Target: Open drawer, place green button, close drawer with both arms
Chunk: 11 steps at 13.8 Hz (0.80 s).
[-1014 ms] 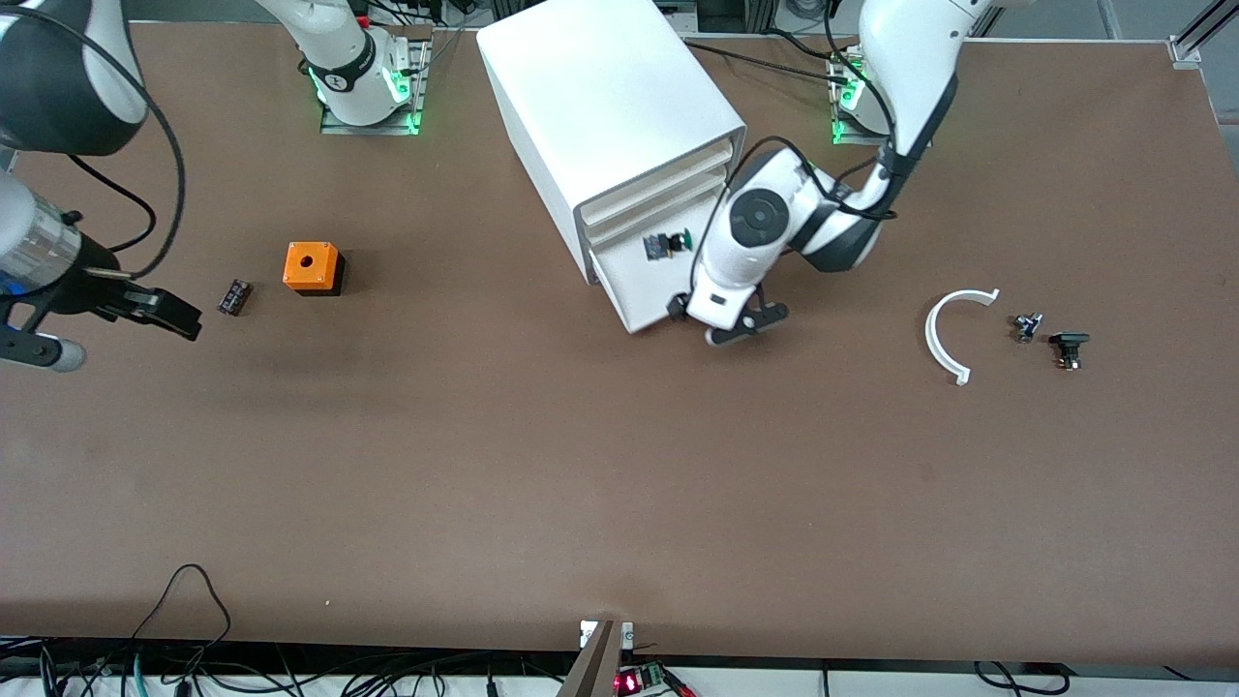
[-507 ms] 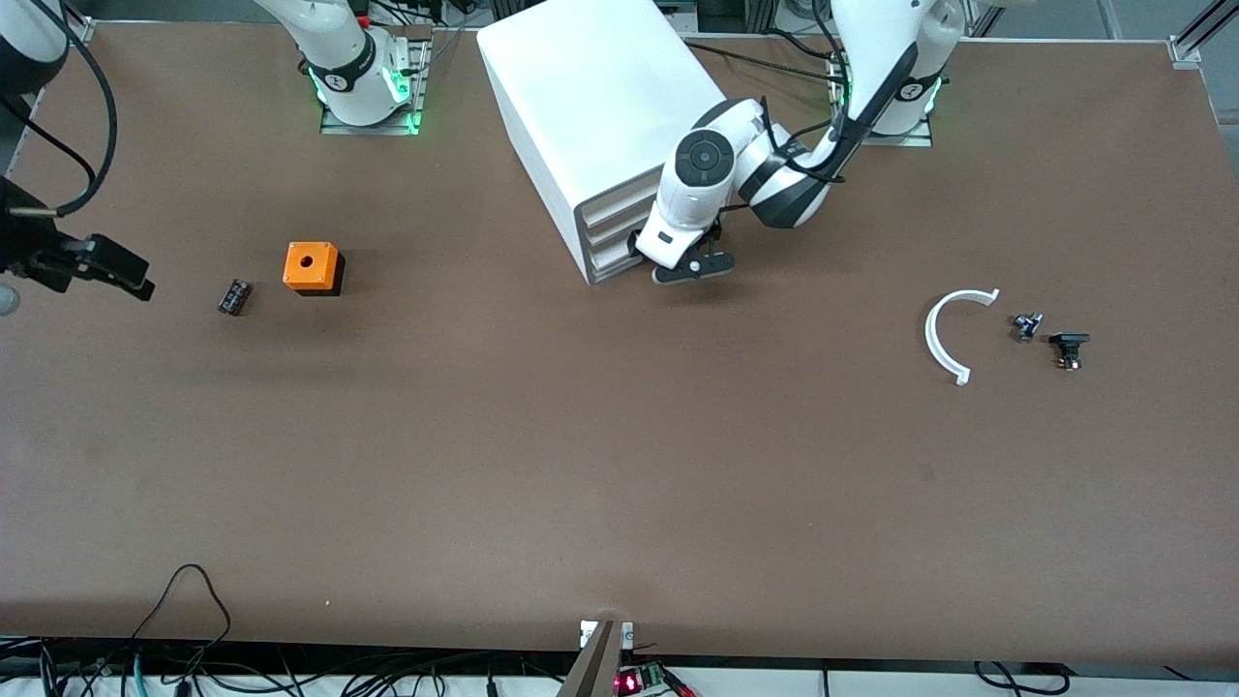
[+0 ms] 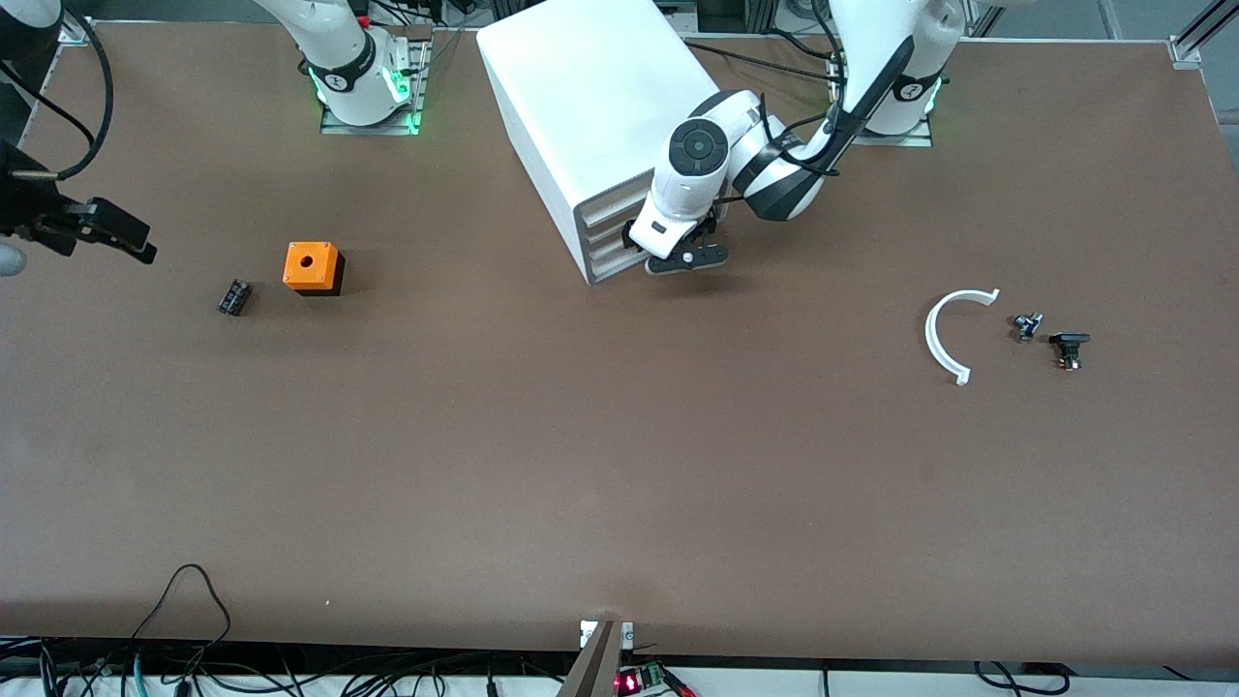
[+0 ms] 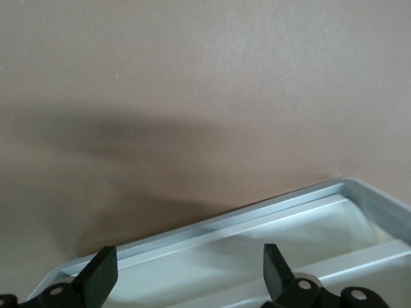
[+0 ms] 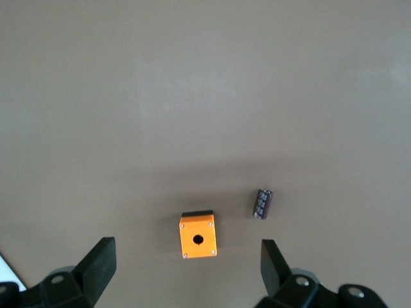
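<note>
Looking down from the front camera, the white cabinet (image 3: 605, 116) stands near the robots' bases, between the two arms. All its drawers look pushed in, and the drawer (image 3: 612, 254) fronts sit flat in a stack. The left gripper (image 3: 678, 254) is right at those drawer fronts, touching or almost touching them. Its fingers are spread apart and hold nothing. The button cannot be seen anywhere in this view.

The right gripper (image 3: 102, 227) hangs in the air over the right arm's end of the table. An orange cube (image 3: 313, 267) with a hole sits on the table, and a small black part (image 3: 233, 296) lies just beside it, a little nearer the front camera. Toward the left arm's end of the table lie a white curved strip (image 3: 944, 332) and two small dark parts (image 3: 1050, 337) close together.

In the left wrist view, the left gripper (image 4: 186, 273) shows two black fingers wide apart with nothing between them. Under them is the pale edge of the drawer (image 4: 257, 231), and brown table (image 4: 192, 96) fills the rest.

In the right wrist view, the right gripper (image 5: 186, 266) has its fingers wide apart too, and it holds nothing. Well below it on the table are the orange cube (image 5: 197, 235) and the small black part (image 5: 262, 203), near each other but not touching.
</note>
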### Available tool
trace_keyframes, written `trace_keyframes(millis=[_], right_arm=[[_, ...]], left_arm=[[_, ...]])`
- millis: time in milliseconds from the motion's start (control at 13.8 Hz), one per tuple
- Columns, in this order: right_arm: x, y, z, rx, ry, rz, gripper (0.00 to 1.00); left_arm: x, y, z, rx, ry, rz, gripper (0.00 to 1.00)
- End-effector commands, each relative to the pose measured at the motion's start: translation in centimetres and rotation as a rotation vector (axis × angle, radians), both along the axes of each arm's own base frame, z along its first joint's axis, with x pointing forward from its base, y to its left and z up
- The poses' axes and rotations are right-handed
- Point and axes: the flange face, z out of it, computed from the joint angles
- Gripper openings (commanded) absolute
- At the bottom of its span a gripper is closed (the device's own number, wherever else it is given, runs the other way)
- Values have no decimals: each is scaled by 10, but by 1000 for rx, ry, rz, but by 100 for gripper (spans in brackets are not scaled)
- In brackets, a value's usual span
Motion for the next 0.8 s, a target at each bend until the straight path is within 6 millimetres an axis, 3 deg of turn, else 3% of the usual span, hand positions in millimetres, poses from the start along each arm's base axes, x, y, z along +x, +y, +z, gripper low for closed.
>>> trace_keyframes(millis=[0, 145, 362, 507, 724], right_arm=[[-22, -1, 6, 10, 13, 8, 100], [-21, 4, 6, 9, 7, 12, 100], [-15, 6, 9, 6, -1, 28, 100], [-14, 6, 8, 6, -1, 28, 100], [-9, 12, 1, 4, 8, 39, 100]], left_arm=[[48, 44, 39, -4, -95, 82, 100], [91, 81, 76, -22, -170, 176, 100], [121, 117, 128, -28, -256, 223, 100], [146, 156, 168, -7, -284, 147, 100], [167, 214, 228, 60, -242, -21, 100]])
